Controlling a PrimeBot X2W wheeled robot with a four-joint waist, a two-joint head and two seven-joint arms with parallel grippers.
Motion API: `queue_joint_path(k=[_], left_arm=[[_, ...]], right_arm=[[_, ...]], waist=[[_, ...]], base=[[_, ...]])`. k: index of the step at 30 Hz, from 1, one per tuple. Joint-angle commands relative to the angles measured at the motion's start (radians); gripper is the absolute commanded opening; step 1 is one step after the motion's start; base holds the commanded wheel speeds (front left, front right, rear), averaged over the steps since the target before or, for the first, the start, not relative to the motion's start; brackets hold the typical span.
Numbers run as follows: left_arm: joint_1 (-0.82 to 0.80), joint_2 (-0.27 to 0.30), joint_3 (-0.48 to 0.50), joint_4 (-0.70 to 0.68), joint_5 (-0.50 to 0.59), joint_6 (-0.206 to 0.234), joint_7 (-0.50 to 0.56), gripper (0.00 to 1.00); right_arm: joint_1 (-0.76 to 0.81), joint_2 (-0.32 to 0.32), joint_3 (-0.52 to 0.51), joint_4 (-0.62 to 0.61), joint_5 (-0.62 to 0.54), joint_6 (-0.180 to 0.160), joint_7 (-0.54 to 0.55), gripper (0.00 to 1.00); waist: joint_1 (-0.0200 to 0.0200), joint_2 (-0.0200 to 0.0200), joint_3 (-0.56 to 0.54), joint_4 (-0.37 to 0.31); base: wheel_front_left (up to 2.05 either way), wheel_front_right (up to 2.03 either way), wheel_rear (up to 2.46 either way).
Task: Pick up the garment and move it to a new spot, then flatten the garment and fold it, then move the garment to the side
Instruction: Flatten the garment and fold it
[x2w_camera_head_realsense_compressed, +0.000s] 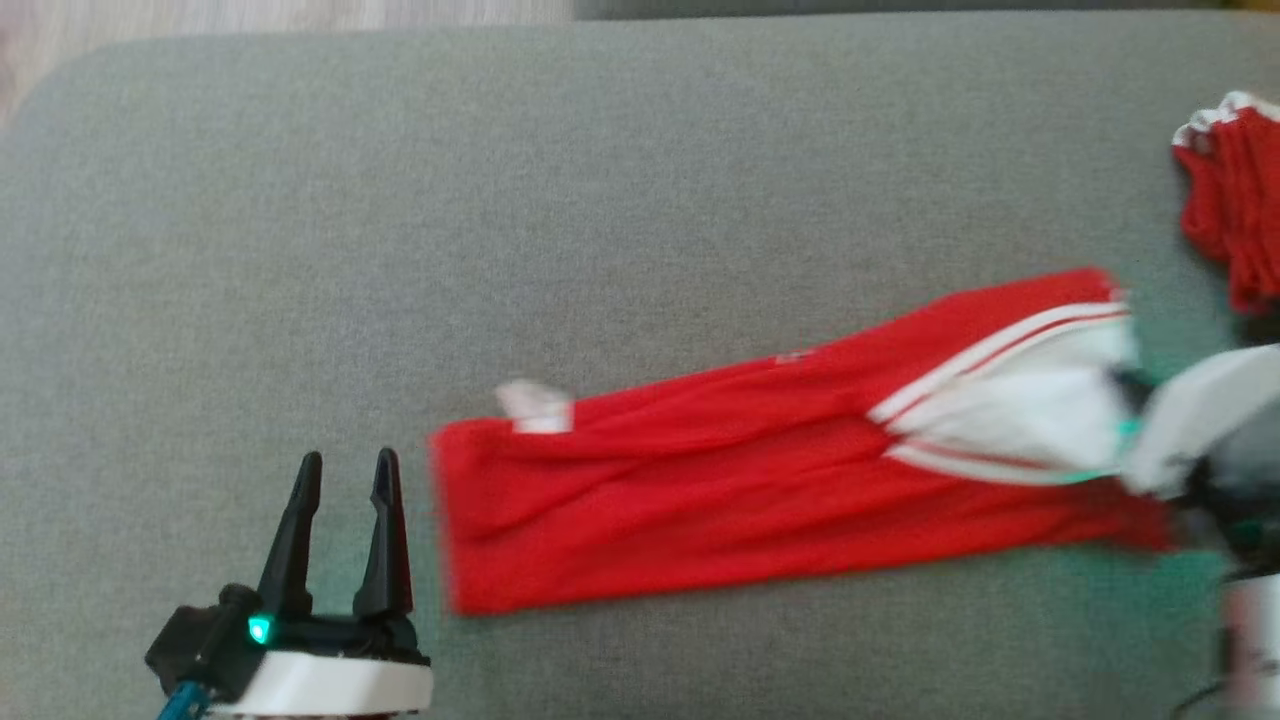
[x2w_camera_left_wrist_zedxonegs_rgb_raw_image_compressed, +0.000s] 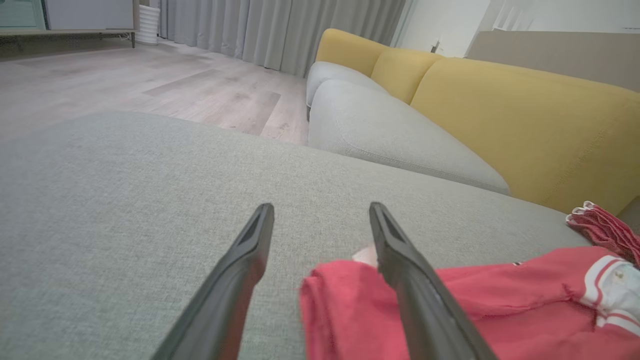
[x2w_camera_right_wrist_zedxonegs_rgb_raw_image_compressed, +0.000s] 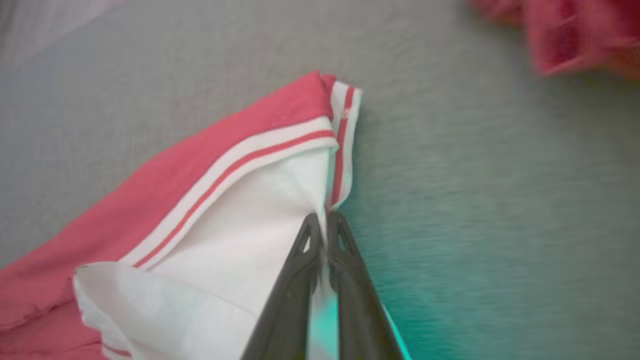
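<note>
The garment (x2w_camera_head_realsense_compressed: 760, 470) is red with white striped trim and a white lining, folded into a long strip across the grey cushion. Its right end is pinched by my right gripper (x2w_camera_right_wrist_zedxonegs_rgb_raw_image_compressed: 325, 219), whose fingers are shut on the white edge of the cloth (x2w_camera_right_wrist_zedxonegs_rgb_raw_image_compressed: 280, 200). In the head view that arm's pale forearm (x2w_camera_head_realsense_compressed: 1190, 415) covers the gripper itself. My left gripper (x2w_camera_head_realsense_compressed: 345, 470) stands open just left of the garment's left end, fingers apart with nothing between them. From the left wrist, the right finger (x2w_camera_left_wrist_zedxonegs_rgb_raw_image_compressed: 400, 250) overlaps the garment's near corner (x2w_camera_left_wrist_zedxonegs_rgb_raw_image_compressed: 340, 295).
Another red garment with white trim (x2w_camera_head_realsense_compressed: 1235, 200) lies bunched at the far right of the grey cushion (x2w_camera_head_realsense_compressed: 500, 200). A yellow-backed sofa (x2w_camera_left_wrist_zedxonegs_rgb_raw_image_compressed: 500, 115) stands beyond the cushion, wooden floor (x2w_camera_left_wrist_zedxonegs_rgb_raw_image_compressed: 150, 85) to the left.
</note>
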Motion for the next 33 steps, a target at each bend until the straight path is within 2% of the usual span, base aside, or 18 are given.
queue_joint_path(k=[1, 5, 9, 13, 18, 23, 29, 33], left_arm=[[0.003, 0.012, 0.028, -0.023, -0.005, 0.002, -0.009, 1.00], [0.018, 0.008, 0.025, -0.016, -0.010, 0.002, -0.009, 1.00], [0.037, 0.005, 0.028, -0.011, -0.008, 0.002, -0.009, 1.00], [0.047, -0.001, 0.034, -0.009, -0.006, 0.002, -0.009, 1.00], [0.048, -0.008, 0.032, 0.001, -0.004, 0.002, -0.009, 1.00], [0.047, -0.013, 0.031, 0.025, -0.003, 0.002, -0.009, 1.00], [0.042, -0.016, 0.019, 0.052, 0.000, 0.002, -0.009, 1.00], [0.043, -0.018, 0.010, 0.062, 0.004, 0.002, -0.009, 1.00]], right_arm=[[-0.049, -0.039, -0.007, -0.057, 0.007, 0.007, 0.004, 0.00], [-0.057, -0.105, -0.084, -0.142, 0.022, 0.007, 0.059, 0.00], [-0.052, -0.133, -0.097, -0.269, 0.057, 0.007, 0.144, 0.00], [-0.018, -0.119, -0.022, -0.405, 0.093, 0.007, 0.237, 0.00], [0.058, -0.017, 0.160, -0.503, 0.128, 0.007, 0.284, 0.00], [0.138, 0.053, 0.389, -0.452, 0.137, 0.007, 0.182, 0.00], [0.148, 0.062, 0.606, -0.274, 0.237, 0.007, -0.064, 0.00], [0.110, 0.063, 0.701, -0.182, 0.295, 0.007, -0.166, 0.00]], waist=[[0.0000, 0.0000, -0.011, -0.004], [0.0000, 0.0000, -0.041, -0.007], [0.0000, 0.0000, -0.064, -0.009], [0.0000, 0.0000, -0.071, -0.012], [0.0000, 0.0000, -0.071, -0.013], [0.0000, 0.0000, -0.065, -0.014], [0.0000, 0.0000, -0.063, -0.005], [0.0000, 0.0000, -0.059, 0.005]], base=[[0.00, 0.00, 0.00], [0.00, 0.00, 0.00], [0.00, 0.00, 0.00], [0.00, 0.00, 0.00], [0.00, 0.00, 0.00], [0.00, 0.00, 0.00], [0.00, 0.00, 0.00], [0.00, 0.00, 0.00]])
